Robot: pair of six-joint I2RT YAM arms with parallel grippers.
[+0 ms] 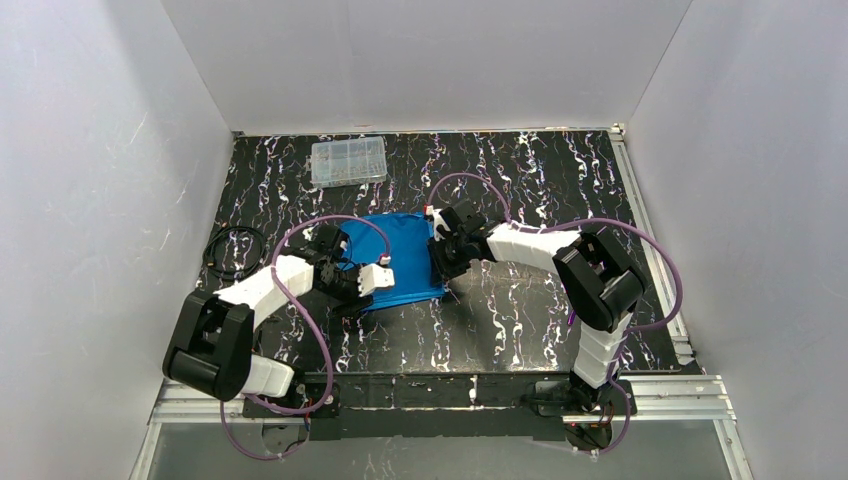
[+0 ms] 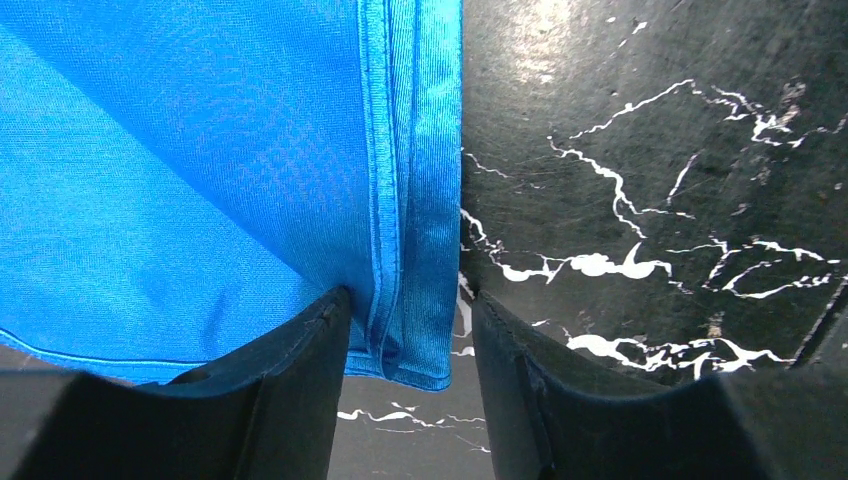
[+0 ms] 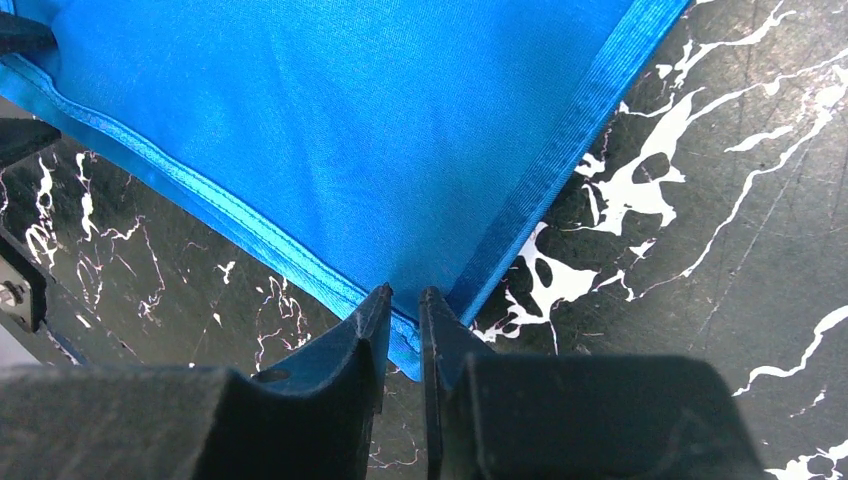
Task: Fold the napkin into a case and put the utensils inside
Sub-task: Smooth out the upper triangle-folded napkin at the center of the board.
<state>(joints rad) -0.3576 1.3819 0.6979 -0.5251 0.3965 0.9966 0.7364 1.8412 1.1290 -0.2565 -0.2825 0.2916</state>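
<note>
The bright blue napkin (image 1: 405, 255) lies folded on the black marbled table between my two grippers. My left gripper (image 1: 372, 281) is at its near-left edge. In the left wrist view the left gripper (image 2: 410, 310) is open, and the napkin's layered hem (image 2: 400, 200) sits between the jaws. My right gripper (image 1: 440, 243) is at the napkin's right side. In the right wrist view the right gripper (image 3: 405, 300) is slightly open around a corner of the napkin (image 3: 350, 120). No utensils can be made out.
A clear plastic compartment box (image 1: 348, 161) stands at the back, left of centre. A coil of black cable (image 1: 232, 250) lies at the table's left edge. White walls close in three sides. Purple cables loop over both arms.
</note>
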